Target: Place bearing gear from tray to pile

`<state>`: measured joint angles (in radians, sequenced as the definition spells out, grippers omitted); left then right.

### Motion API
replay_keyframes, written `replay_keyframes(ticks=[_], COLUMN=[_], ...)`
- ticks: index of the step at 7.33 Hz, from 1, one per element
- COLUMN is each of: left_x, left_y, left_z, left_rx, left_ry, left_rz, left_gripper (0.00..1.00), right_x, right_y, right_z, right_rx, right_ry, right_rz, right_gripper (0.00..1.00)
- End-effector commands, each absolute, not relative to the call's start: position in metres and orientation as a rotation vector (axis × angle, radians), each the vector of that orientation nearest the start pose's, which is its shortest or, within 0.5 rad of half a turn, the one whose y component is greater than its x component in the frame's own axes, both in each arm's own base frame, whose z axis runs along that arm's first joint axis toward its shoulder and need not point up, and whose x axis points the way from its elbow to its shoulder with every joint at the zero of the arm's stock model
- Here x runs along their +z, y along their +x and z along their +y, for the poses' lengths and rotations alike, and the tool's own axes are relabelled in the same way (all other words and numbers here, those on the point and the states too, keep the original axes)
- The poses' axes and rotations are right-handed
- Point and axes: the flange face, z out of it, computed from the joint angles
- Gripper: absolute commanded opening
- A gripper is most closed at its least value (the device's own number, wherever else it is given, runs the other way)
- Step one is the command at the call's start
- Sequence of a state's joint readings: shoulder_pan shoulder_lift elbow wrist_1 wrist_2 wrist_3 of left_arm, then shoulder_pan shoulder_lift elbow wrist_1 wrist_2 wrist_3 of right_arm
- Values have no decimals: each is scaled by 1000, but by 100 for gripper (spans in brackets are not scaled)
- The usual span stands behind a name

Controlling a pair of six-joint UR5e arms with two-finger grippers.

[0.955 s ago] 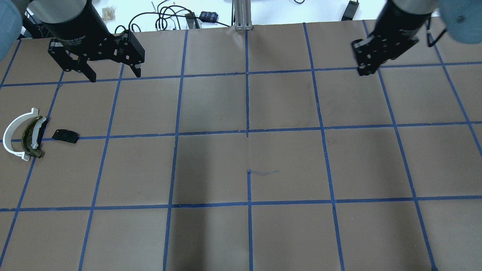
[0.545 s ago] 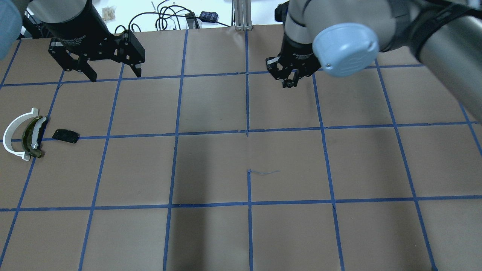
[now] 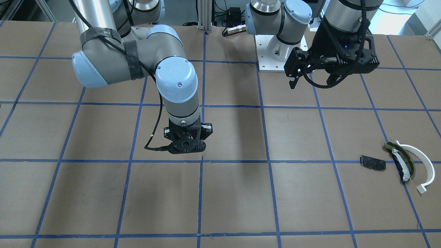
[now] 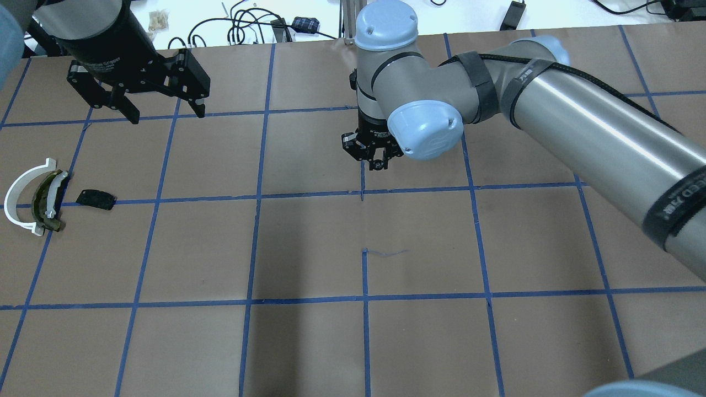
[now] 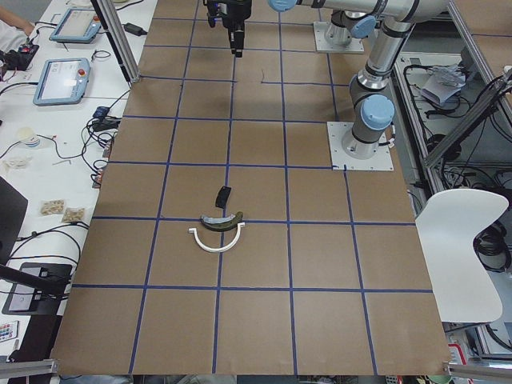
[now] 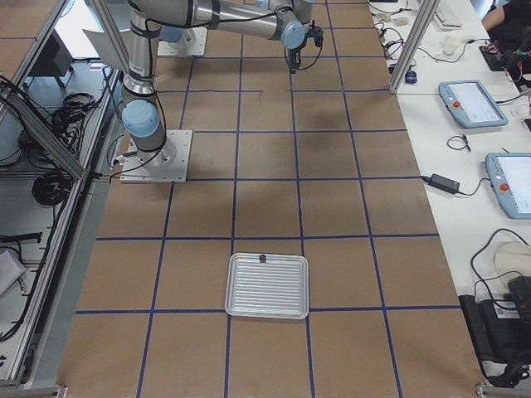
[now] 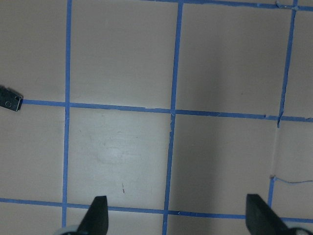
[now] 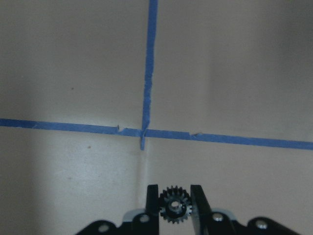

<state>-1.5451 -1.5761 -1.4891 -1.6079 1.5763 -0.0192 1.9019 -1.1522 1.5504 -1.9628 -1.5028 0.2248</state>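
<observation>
- The bearing gear (image 8: 172,207), a small dark toothed wheel with a pale centre, is pinched between the two fingers (image 8: 153,196) of the right gripper (image 4: 375,160) and is carried above the worktop (image 4: 309,248), not resting on it.
- The right gripper is pointed straight down over the middle of the worktop, just beside a crossing of the blue tape lines (image 8: 145,131); its fingers are closed onto the gear's two sides.
- The right arm (image 4: 579,118) is stretched across from the robot's right side, a black cable strapped along it.
- The pile lies at the worktop's end on the robot's left, well apart from the gear.
- In the pile, a white curved arc (image 4: 18,194) is seen outermost, with an olive-green and white curved piece (image 4: 46,199) nested against its inner side.
- A small flat black plate (image 4: 96,199) lies just beside these on a tape line, apart from them.
- The left gripper (image 4: 167,114) is held above the worktop on the pile's side, not touching any part; its fingers (image 7: 99,209) are spread wide with nothing between them.
- A ribbed metal tray (image 6: 267,286) is seen only from the exterior right view, at the worktop's end on the robot's right, far from the right gripper.
</observation>
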Motion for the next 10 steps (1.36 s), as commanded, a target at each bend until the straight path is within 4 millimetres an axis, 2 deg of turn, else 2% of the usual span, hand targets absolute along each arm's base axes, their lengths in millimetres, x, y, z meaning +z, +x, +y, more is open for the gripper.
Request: replay_keyframes(ticks=[1,2,3,4,5,6,7,8,9,10], left_x=[507,508,506,504,504,502,501,475,439,408], left_y=[-123,-122,-124,-127,-127,-127,-128,-121,-136,-184], left_z=[-512,-509,-511,-516,-517,-518,-518,-517,-516,-496], left_rx=[-113,-117,-124,-177,-176,-173,-166,-74,1,62], left_ry=[-8,3,-25,-12,-12,-29,-36,-79,-294,-183], left_rz=[3167,3156,3165,3164,3164,3166,3175,3161,3157,3151], left_gripper=[100,100,100,100,100,100,100,100,100,100], right_x=[278,294,350,415,455,481,489,487,471,456], right_y=[357,352,321,235,150,80,-3,-93,-188,-259], right_z=[-556,-561,-560,-551,-539,-525,-522,-517,-496,-476], right_rx=[13,-30,-105,-76,8,55,119,153,204,186], right_ry=[-179,-185,-133,-113,-208,-302,-477,-726,-824,-1002], right_rz=[3028,3025,3062,3130,3130,3170,3224,3158,3074,2972], right_gripper=[89,100,100,100,100,100,95,92,92,90])
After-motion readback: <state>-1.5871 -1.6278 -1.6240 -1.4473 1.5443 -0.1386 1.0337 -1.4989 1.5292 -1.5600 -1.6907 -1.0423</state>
